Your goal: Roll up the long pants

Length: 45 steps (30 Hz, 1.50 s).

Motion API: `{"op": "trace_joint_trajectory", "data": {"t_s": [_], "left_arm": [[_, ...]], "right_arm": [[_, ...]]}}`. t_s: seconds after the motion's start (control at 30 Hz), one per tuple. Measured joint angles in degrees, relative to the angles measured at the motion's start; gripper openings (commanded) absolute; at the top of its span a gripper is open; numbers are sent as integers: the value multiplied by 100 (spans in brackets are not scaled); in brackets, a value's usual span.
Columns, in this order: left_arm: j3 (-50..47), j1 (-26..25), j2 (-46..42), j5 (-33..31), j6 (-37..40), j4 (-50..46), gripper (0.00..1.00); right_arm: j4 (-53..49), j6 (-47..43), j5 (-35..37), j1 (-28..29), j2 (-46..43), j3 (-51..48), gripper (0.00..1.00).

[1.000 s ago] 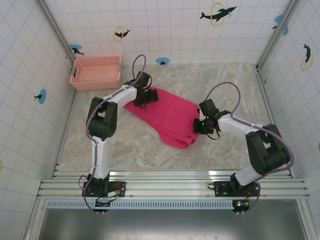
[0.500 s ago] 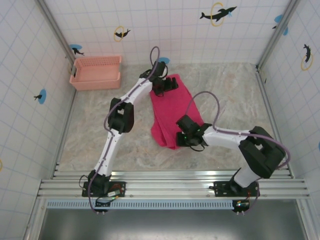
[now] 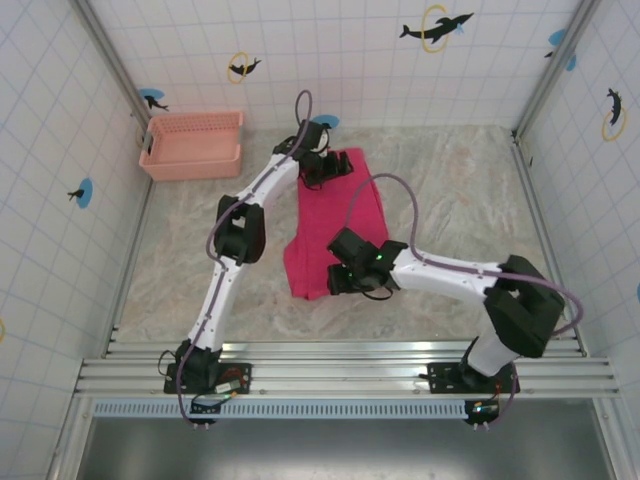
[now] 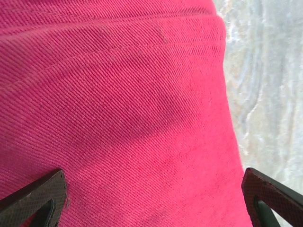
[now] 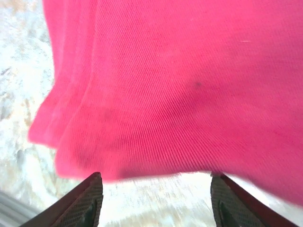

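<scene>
Long pants (image 3: 335, 225): flat, narrow magenta strip mid-worktop (image 3: 460, 200), running 12 to 7 o'clock.
Roll: none visible; rolling seems wholly ahead.
Left end effector (image 3: 322, 168): fingers spread, over the 12 o'clock end.
Right end effector (image 3: 345, 278): fingers spread, at the 7 o'clock end.

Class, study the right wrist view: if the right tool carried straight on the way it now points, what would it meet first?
Most likely the near edge of the long pants, lying just ahead of the open right tool. Depth is unclear, so it might graze the table first.
</scene>
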Motion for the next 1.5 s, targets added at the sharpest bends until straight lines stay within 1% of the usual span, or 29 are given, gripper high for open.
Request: {"op": "trace_joint_trajectory", "data": {"t_s": [0.03,0.07,0.17,0.2,0.27,0.3,0.37,0.5,0.6,0.67,0.77,0.83,0.97,1.07,1.17,1.33,1.4,1.5], "left_arm": [[-216,0,-144,-247,136,-28,98],[-632,2,-424,-551,280,-15,98],[-1969,61,-1438,-1224,704,11,97],[-2208,92,-1722,-1388,890,-15,98],[-2500,166,-2358,-1729,1488,-44,98],[-2612,199,-2643,-1856,1773,-13,97],[-2953,267,-3458,-2199,2426,48,98],[-3928,348,-4931,-2463,3246,151,98],[-5287,358,-6008,-2485,3547,291,97],[-6489,299,-6690,-2472,3703,413,98],[-7910,-9,-7434,-2579,3952,358,98],[-8150,-319,-7617,-2651,4096,107,97],[-7792,-793,-7639,-2848,4245,-127,97],[-7694,-901,-7656,-2892,4282,-138,98],[-7858,-918,-7713,-2824,4280,-175,97],[-8115,-922,-7847,-2612,4253,-380,98],[-8155,-922,-7919,-2514,4262,-468,98],[-8164,-922,-8039,-2236,4291,-595,97]], "right_arm": [[-310,-101,142,72,-238,127,74],[-643,-225,306,170,-485,323,75],[-1132,-787,662,393,-1189,743,78],[-1187,-1023,708,409,-1427,758,78],[-1423,-1794,752,363,-1947,756,80],[-1508,-2144,780,352,-2107,756,82],[-1670,-2938,883,334,-2367,741,83],[-1836,-4286,1196,407,-2380,562,81],[-1816,-5121,1569,608,-2127,90,77],[-1766,-5574,1843,693,-1799,-306,77],[-1624,-6022,2111,669,-1311,-820,76],[-1602,-6238,2260,654,-1003,-927,75],[-1069,-6505,2376,505,-715,-927,73],[-636,-6625,2345,238,-621,-927,72],[-313,-6763,2251,-11,-474,-927,70],[-146,-6902,1926,-315,-13,-925,65],[-144,-6942,1823,-365,94,-922,60],[-157,-7016,1687,-380,232,-866,43]]}}
